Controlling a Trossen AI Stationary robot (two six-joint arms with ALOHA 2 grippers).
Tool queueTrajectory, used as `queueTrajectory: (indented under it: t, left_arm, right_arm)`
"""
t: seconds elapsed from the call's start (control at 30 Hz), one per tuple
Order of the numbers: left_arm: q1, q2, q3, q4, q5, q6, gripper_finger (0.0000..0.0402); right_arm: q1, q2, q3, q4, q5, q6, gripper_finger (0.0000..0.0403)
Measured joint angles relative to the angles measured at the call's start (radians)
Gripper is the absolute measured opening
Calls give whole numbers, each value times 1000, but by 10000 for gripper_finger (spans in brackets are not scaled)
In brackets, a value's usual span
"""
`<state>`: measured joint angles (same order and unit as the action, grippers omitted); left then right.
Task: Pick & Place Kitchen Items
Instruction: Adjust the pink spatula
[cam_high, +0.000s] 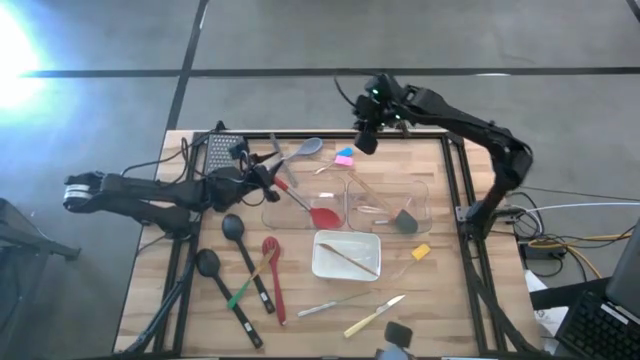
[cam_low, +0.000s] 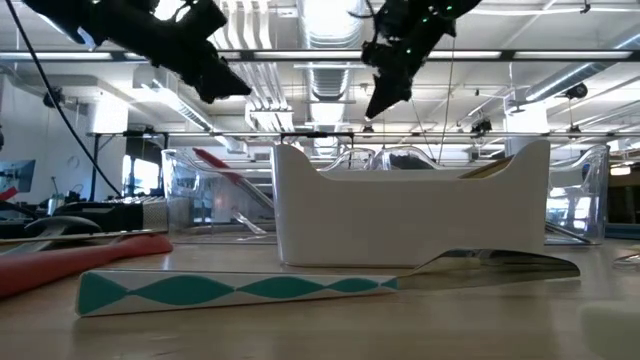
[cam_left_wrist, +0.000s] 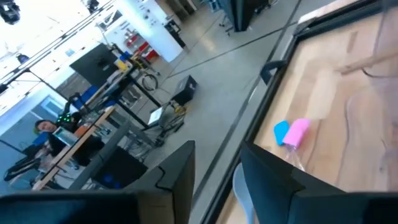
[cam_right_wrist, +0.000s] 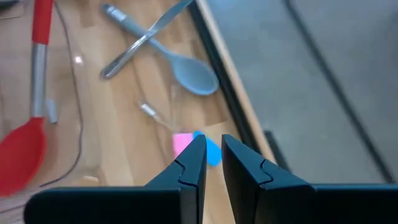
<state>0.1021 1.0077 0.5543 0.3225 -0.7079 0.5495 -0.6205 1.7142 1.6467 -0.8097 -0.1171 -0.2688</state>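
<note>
My left gripper (cam_high: 272, 180) hovers open over the left clear bin's far left corner, with nothing between its fingers (cam_left_wrist: 217, 149). My right gripper (cam_high: 366, 143) hangs shut and empty over the table's far edge, tilted down, high up beyond the pink spatula (cam_right_wrist: 182, 143) and the blue spatula (cam_right_wrist: 212, 154), which lie flat on the wood. The grey spoon (cam_right_wrist: 189, 73) and a metal table knife lie crossed beside them. A red spoon (cam_high: 318, 212) rests in the left bin. Black ladles (cam_high: 235, 232) and a red spatula (cam_high: 272, 258) lie at the near left.
Two clear bins (cam_high: 395, 195) stand mid-table. In the right one lies a grey spatula (cam_high: 403, 221). The white tray (cam_high: 347, 254) sits nearer, with knives (cam_high: 375, 315) in front of it. A black grater (cam_high: 223, 150) stands at the far left corner. In the low view a teal-handled knife (cam_low: 240, 290) lies before the tray.
</note>
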Motion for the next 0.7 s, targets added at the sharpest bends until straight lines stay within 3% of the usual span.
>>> queueTrajectory:
  t: [0.2, 0.43, 0.7]
  left_arm:
    - [3, -33, -62, -2, 3, 3, 114]
    - [3, -80, -105, -4, 19, 4, 102]
    - [3, -114, -125, -9, 66, -21, 102]
  right_arm:
    - [-12, 146, 194, -171, -11, -37, 54]
    - [-25, 297, 404, -320, -8, -36, 96]
    - [-36, 460, 559, -501, -19, -13, 139]
